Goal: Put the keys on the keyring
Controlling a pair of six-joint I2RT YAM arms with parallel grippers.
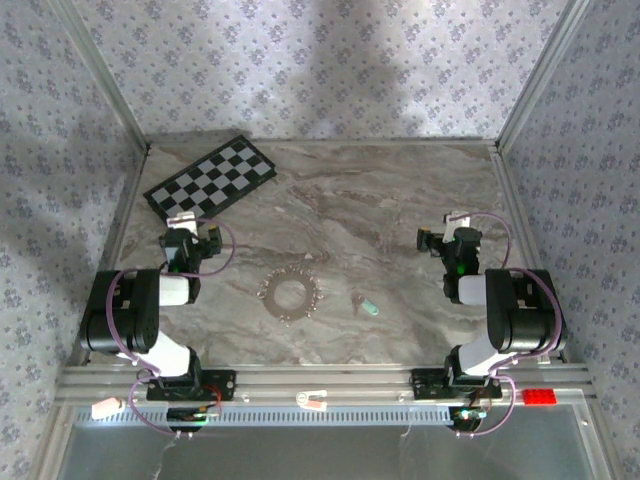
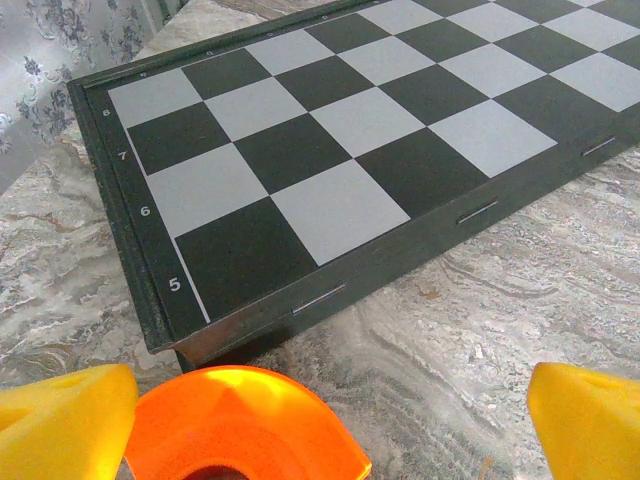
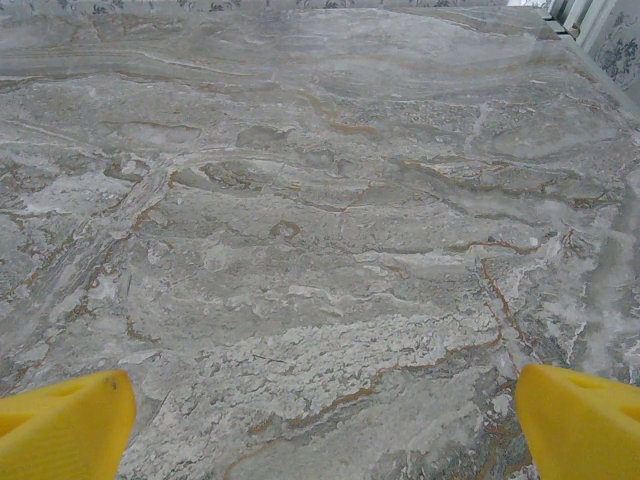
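board: black-and-white checkerboard (image 1: pixel 210 185) lies flat, upper left of top view, set at an angle; just ahead of the left arm (image 1: pixel 150 310). In left wrist view its near corner (image 2: pixel 340 150) takes up most of the frame, w/ edge numbers 5–8.
orange bit: rounded orange piece (image 2: pixel 240 420) at bottom edge of left wrist view, betw. the yellow fingertips (image 2: pixel 60 425), nearer the left-hand one; can't tell if it touches.
front rail: red block (image 1: pixel 539 396) lower right, small pale piece (image 1: pixel 314 398) bottom centre, pinkish piece (image 1: pixel 107 407) lower left.
keyring: silvery ring fringed w/ small keys (image 1: pixel 289 293), flat on tabletop, centre of top view, a bit left.
key: mint-green head, short dark blade (image 1: pixel 367 305), just right of the ring, apart from it, bare marble betw. them.
tabletop: grey-brown veined marble (image 1: pixel 400 200); metal frame posts at corners; floral wallpaper on 3 sides.
left arm: folded, elbow lower left, wrist pointing to top of frame at the board.
right arm: (image 1: pixel 510 310) folded same way at right, wrist over bare marble.
left jaws: wide apart, holding nothing.
right jaws: wide apart, yellow tips (image 3: pixel 65 425) in bottom corners, marble betw. them.
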